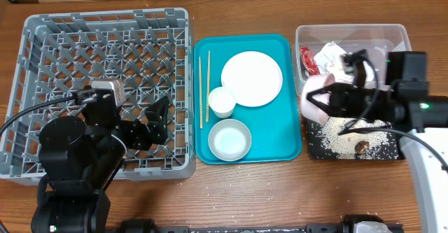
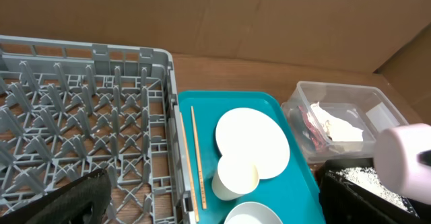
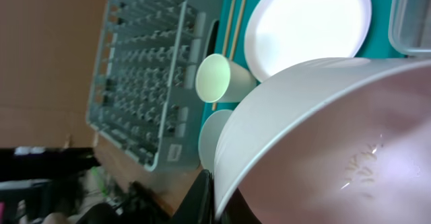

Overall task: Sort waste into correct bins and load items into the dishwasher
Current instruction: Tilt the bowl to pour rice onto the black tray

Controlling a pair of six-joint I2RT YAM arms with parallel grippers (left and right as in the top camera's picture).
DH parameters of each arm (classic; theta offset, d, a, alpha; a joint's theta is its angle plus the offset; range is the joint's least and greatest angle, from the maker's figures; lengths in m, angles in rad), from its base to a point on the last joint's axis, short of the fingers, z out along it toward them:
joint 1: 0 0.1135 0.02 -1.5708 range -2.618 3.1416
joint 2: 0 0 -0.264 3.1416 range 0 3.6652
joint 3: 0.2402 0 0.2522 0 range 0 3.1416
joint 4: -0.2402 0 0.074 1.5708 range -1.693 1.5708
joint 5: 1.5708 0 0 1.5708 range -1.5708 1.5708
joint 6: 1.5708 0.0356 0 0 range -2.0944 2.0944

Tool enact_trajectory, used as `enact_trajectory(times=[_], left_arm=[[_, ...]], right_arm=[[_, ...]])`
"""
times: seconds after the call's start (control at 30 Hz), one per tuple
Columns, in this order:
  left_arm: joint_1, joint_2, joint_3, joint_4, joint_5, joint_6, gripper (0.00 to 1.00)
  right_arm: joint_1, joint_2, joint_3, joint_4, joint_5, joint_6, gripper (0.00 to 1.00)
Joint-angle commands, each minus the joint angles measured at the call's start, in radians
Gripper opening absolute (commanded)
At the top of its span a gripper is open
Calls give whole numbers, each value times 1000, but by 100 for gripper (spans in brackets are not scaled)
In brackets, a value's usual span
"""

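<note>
R gripper [image 1: 334,99] clamps tilted, smooth pale bowl [image 1: 315,97] over rice-speckled black tray [image 1: 350,153], right; L gripper [image 1: 159,119] wide above lattice rack [image 1: 42,44].

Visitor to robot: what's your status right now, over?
Left claw open, empty, over dish rack. Right claw shut on bowl, tipped above black tray, rice there. Plate, cup, second bowl, chopsticks on teal tray. Nothing seen blocking.

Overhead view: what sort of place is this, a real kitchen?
Probably a lab mock-up of dish clearing, not a kitchen: a grey dish rack sits on a wooden table, cardboard stands behind, and a teal tray holds a plate and cup.
</note>
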Motion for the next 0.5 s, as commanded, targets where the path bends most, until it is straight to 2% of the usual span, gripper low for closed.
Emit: enact_trajectory(times=[0.0, 0.13, 0.3, 0.37, 0.47], left_arm=[[10, -1, 21, 1, 14, -14, 100], [10, -1, 21, 1, 14, -14, 100], [10, -1, 21, 1, 14, -14, 100], [10, -1, 21, 1, 14, -14, 100], [10, -1, 21, 1, 14, -14, 100]], right_arm=[[116, 2, 19, 24, 179, 132, 4], [179, 7, 19, 40, 269, 177, 4], [83, -19, 23, 36, 258, 190, 4], [3, -25, 22, 24, 169, 119, 4], [-116, -17, 11, -5, -79, -95, 4]])
